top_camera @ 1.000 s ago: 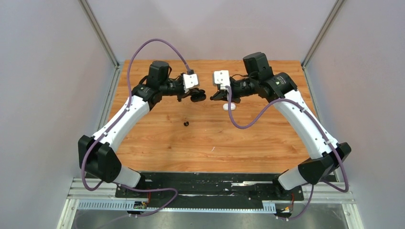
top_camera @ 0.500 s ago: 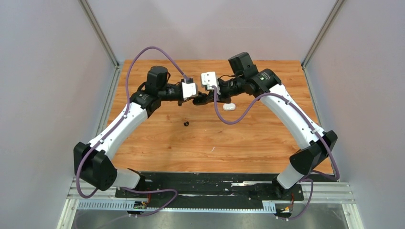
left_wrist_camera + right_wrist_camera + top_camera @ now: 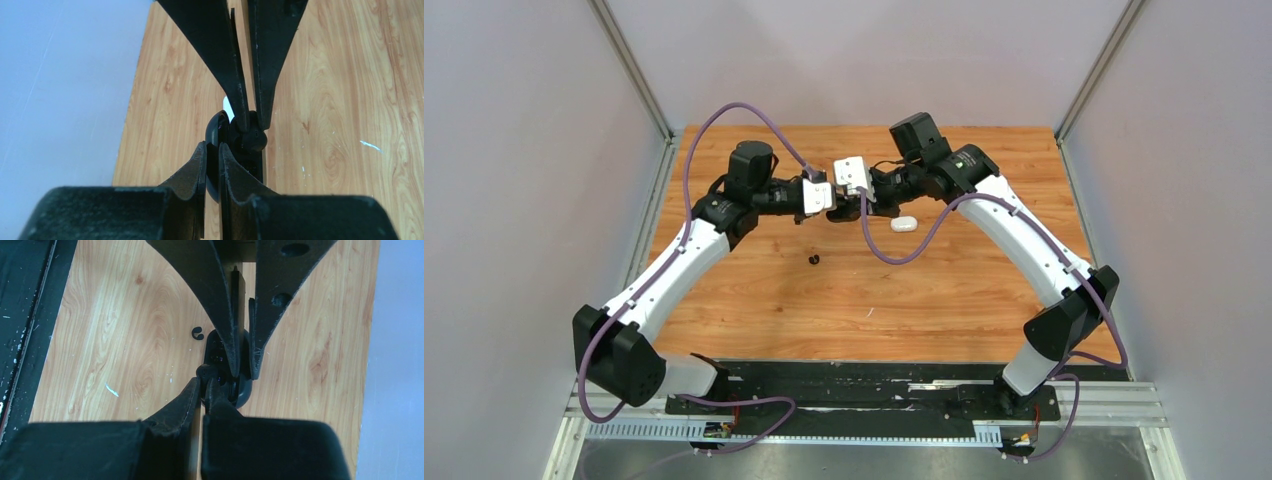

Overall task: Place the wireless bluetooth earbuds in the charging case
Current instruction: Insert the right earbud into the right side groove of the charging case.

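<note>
A loose earbud (image 3: 813,259) lies nearest on the counter (image 3: 754,300). Farther back, above the white case (image 3: 904,224), the arms have swung from apart to tip-to-tip. The left end effector (image 3: 212,147) pinches the black case (image 3: 214,131) edge-on, its long axis seemingly along the fingers. The right end effector (image 3: 205,382), nearly closed, presses a held earbud (image 3: 252,140) against it, so seating looks close.

My left arm (image 3: 669,272) and right arm (image 3: 1027,243) both reach forward and bend inward, elbows out, wrists level and pointing at each other. My left gripper (image 3: 828,205) and right gripper (image 3: 854,208) meet tip to tip at the middle. My left fingers are pinched nearly together on the black charging case (image 3: 215,127). My right fingers, facing them, are pinched on a black earbud (image 3: 253,139) right against it.
</note>
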